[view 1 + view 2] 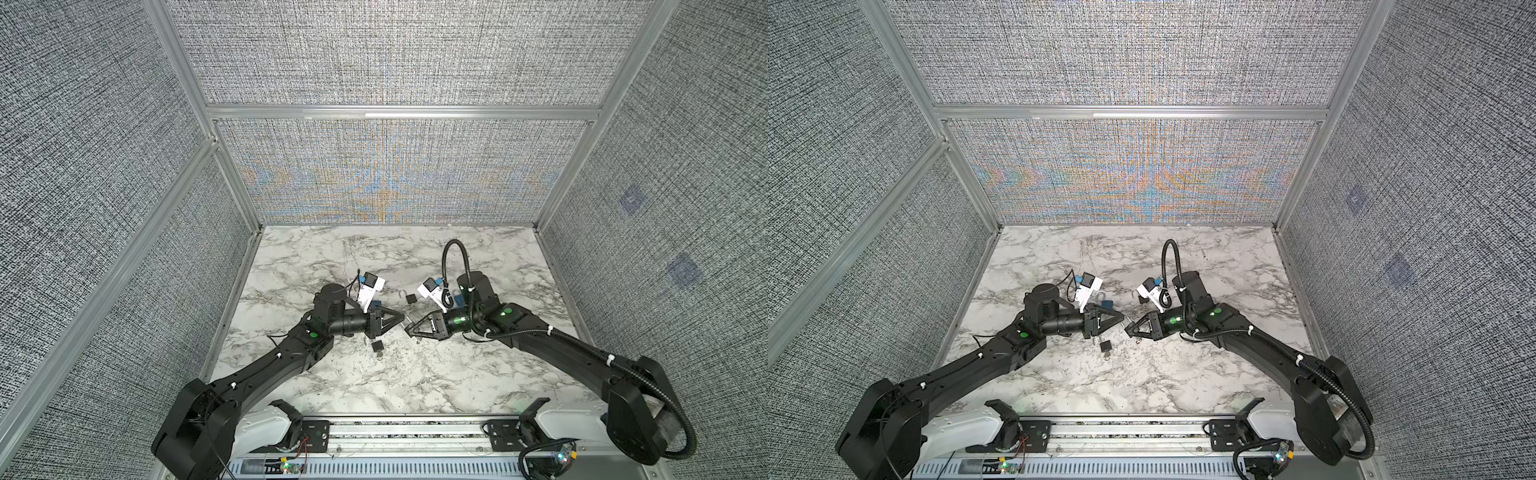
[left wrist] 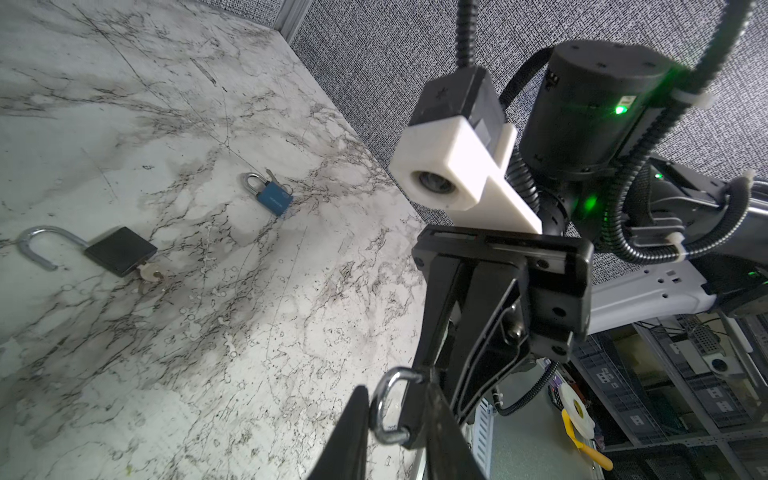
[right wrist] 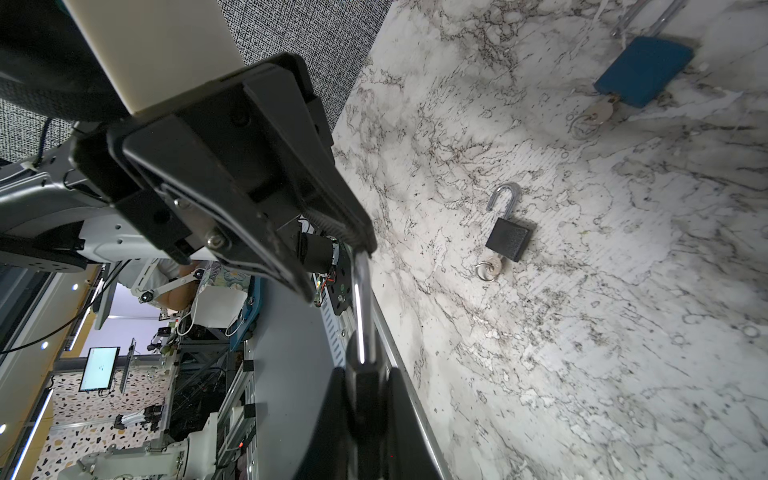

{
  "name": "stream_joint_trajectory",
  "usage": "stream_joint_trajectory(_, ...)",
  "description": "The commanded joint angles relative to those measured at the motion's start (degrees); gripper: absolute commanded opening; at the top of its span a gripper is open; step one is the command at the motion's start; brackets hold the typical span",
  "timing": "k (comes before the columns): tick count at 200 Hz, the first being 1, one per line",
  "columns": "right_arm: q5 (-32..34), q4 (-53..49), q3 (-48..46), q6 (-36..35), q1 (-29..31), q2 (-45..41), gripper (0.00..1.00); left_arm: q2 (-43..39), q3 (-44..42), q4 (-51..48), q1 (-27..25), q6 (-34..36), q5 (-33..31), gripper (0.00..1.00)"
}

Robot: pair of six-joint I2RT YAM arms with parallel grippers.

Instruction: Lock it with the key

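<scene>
Two black arms of mine meet above the middle of a marble table (image 1: 415,386). In both top views my left pincer (image 1: 402,318) and right pincer (image 1: 407,329) point at each other, tips nearly touching, with a small padlock (image 1: 409,323) between them, too tiny to read. A far black padlock (image 1: 411,298) lies just behind them and a near black padlock (image 1: 377,345) just in front.

In the left wrist view, the right pincer (image 2: 426,368) reaches in with its jaws pressed together, tips at the padlock (image 2: 386,438). The silver shackle (image 2: 378,409) sits between the fingers (image 2: 353,436) of my left pincer (image 2: 397,399), which stand a little apart; I cannot tell whether they press on it. Beyond lie the far black padlock (image 2: 120,251), shackle swung open, key (image 2: 147,272) in it, and a blue padlock (image 2: 273,199).

In the right wrist view, my right pincer (image 3: 361,374) is clamped tight on the padlock's dark body, and the shackle (image 3: 360,307) reaches up to the tip of my left pincer (image 3: 338,270). The near black padlock (image 3: 508,240) lies open on the table.
</scene>
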Motion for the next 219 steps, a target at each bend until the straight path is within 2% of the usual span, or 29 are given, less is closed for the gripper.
stream_joint_trajectory(1, -1.2, 0.8, 0.3, 0.1, 0.0, 0.0, 0.0, 0.3, 0.1, 2.2, 0.1, -0.2, 1.4, 0.26)
stream_joint_trajectory(38, -1.5, 0.9, 0.4, 0.2, 0.0, 0.1, 0.0, 0.7, 0.0, 2.7, 0.0, -0.4, 1.4, 0.25)
stream_joint_trajectory(124, -2.0, 1.6, 0.5, 0.8, 0.0, -0.3, 0.0, 1.3, -0.3, 3.3, 0.0, -0.7, 1.4, 0.15)
stream_joint_trajectory(175, -3.5, 3.3, 0.4, 2.4, 0.0, -1.1, 0.0, 1.6, -0.5, 3.5, 0.1, -0.9, 1.8, 0.0)
stream_joint_trajectory(219, -4.6, 4.5, 0.2, 3.5, 0.1, -1.4, 0.0, 1.5, -0.8, 4.0, 0.0, -1.0, 2.0, 0.0)
